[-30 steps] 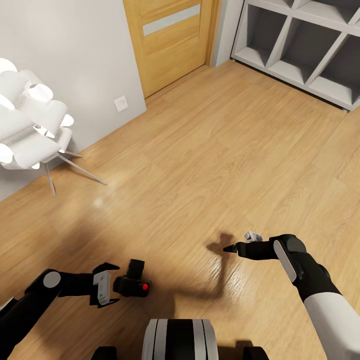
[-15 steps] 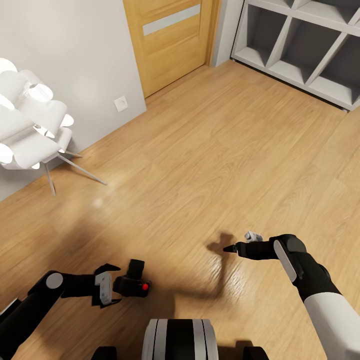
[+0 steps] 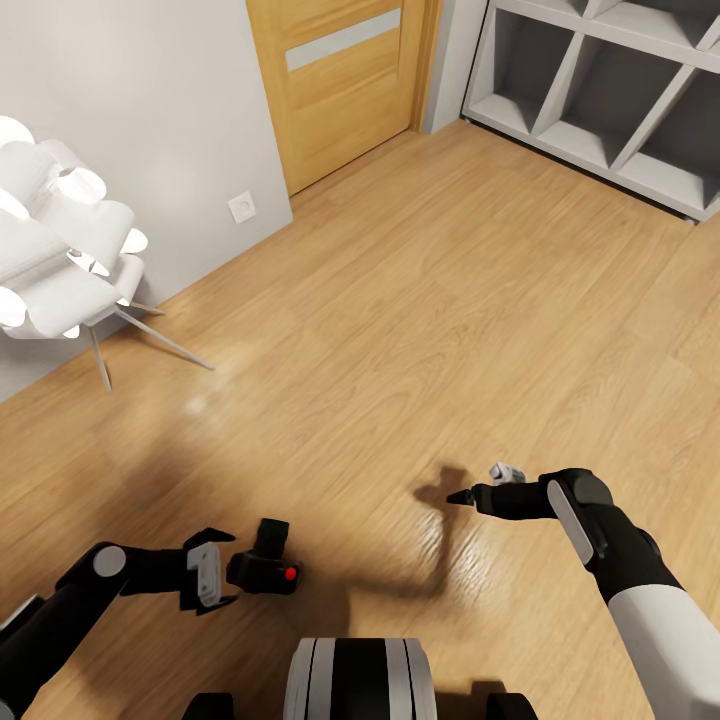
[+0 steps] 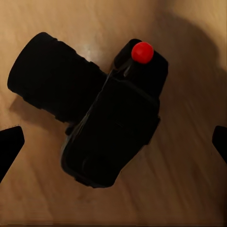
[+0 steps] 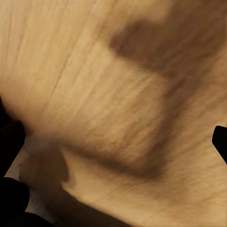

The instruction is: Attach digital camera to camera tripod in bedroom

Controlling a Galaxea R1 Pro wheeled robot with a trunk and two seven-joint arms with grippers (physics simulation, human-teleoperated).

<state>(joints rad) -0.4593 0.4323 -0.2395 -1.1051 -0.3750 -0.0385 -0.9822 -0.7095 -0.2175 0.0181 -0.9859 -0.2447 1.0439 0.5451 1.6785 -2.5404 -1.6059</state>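
The digital camera (image 3: 265, 566) is small and black with a red button, and lies on the wood floor close in front of my base. In the left wrist view the camera (image 4: 101, 113) sits between the two fingertips, which stand far apart at the picture's edges. My left gripper (image 3: 231, 569) is open, level with the camera and just to its left; I cannot tell if it touches it. My right gripper (image 3: 472, 486) hovers open over bare floor to the right, holding nothing. The camera tripod is out of view.
A white floor lamp (image 3: 60, 260) on thin metal legs stands at the left by the grey wall. A wooden door (image 3: 340, 80) is at the back, with a grey shelf unit (image 3: 610, 90) at the back right. Open plank floor (image 3: 400, 320) lies ahead.
The left arm's elbow has shifted slightly. The camera, the right arm and the view have not moved.
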